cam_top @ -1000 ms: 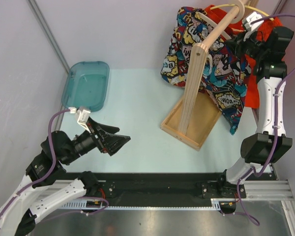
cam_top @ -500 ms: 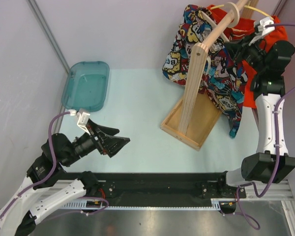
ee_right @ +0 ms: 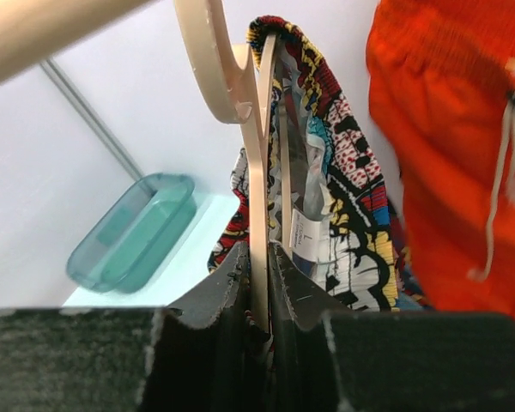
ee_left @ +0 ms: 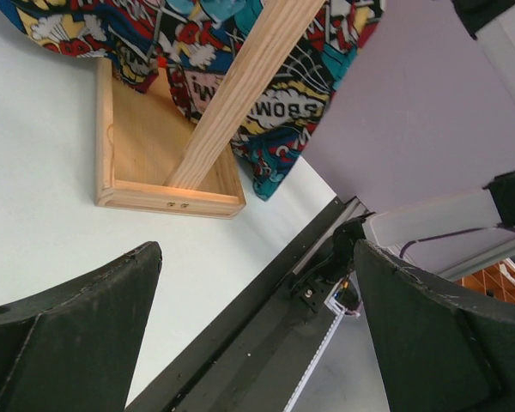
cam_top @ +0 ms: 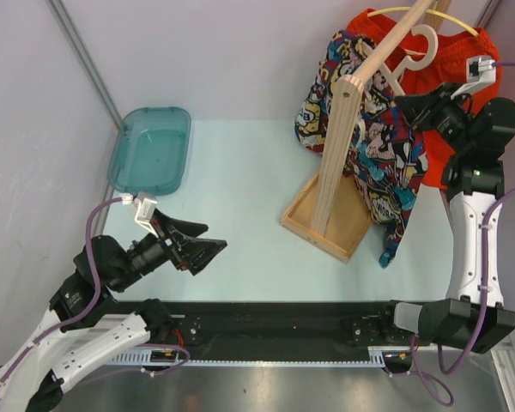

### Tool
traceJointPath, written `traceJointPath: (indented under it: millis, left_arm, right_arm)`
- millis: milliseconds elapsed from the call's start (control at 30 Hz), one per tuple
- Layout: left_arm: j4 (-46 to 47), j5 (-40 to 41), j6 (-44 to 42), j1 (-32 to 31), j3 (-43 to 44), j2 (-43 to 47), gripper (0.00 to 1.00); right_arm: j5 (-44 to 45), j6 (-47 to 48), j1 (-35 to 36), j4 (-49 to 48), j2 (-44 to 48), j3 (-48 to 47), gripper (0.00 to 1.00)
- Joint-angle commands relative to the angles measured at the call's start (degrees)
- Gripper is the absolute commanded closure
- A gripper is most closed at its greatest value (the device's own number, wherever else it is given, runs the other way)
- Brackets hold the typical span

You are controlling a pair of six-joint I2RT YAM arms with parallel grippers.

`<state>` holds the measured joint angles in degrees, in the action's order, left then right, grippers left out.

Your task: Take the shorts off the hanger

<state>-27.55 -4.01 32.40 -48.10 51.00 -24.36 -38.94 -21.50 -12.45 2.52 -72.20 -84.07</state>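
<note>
My right gripper (ee_right: 259, 257) is nearly shut, its two black fingers pinched on the thin arm of the cream plastic hanger (ee_right: 256, 172), high up at the far right beside the wooden rack (cam_top: 339, 163). The comic-print shorts (ee_right: 343, 197) are draped over that hanger, waistband at the top, falling past the rack's sloping rail and over its tray base. Now for the writing. In the left wrist view the print shows bold letters "BOM" in a burst just beside the rack's post, the rest cut off by the wood. Other bursts carry lettering I can't make out. Inside the waistband sits a small white tag (ee_right: 302, 233), its print too small to read. Just beside, the orange-red shorts (cam_top: 451, 77) hang on a thin yellow hanger (cam_top: 412, 11), a white drawstring (ee_right: 500, 172) dangling. My left gripper (cam_top: 208, 249) hovers high over the pale table (cam_top: 240, 172) at the near left, jaws spread wide, nothing between them. A teal tray (cam_top: 150, 148) lies at the far left.
</note>
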Motion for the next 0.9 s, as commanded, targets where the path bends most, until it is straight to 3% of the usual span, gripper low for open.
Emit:
traceJointPath:
  millis: [0, 167, 433, 633, 867]
  left_arm:
    - [1.1, 2.9, -1.5, -0.2, 0.1, -1.6, 0.01]
    - [0.7, 5.9, -0.9, -0.2, 0.9, -4.8, 0.02]
    - [4.3, 5.0, -2.4, 1.2, 8.3, -17.5, 0.05]
    - [11.5, -12.9, 1.9, 12.2, 14.2, -29.1, 0.09]
    - [15.0, -18.5, -1.2, 13.6, 24.9, -40.2, 0.13]
  right_arm:
    - [1.3, -1.4, -0.2, 9.2, 6.9, 0.2, 1.0]
    - [3.3, 0.9, 1.0, 16.9, 11.9, 6.8, 1.0]
    - [-3.4, -1.9, 4.5, 6.4, 13.0, 15.6, 1.0]
    - [-5.4, -2.4, 8.5, -0.4, 9.4, 16.8, 1.0]
    - [-6.8, -0.7, 11.7, -0.4, 7.9, 17.2, 1.0]
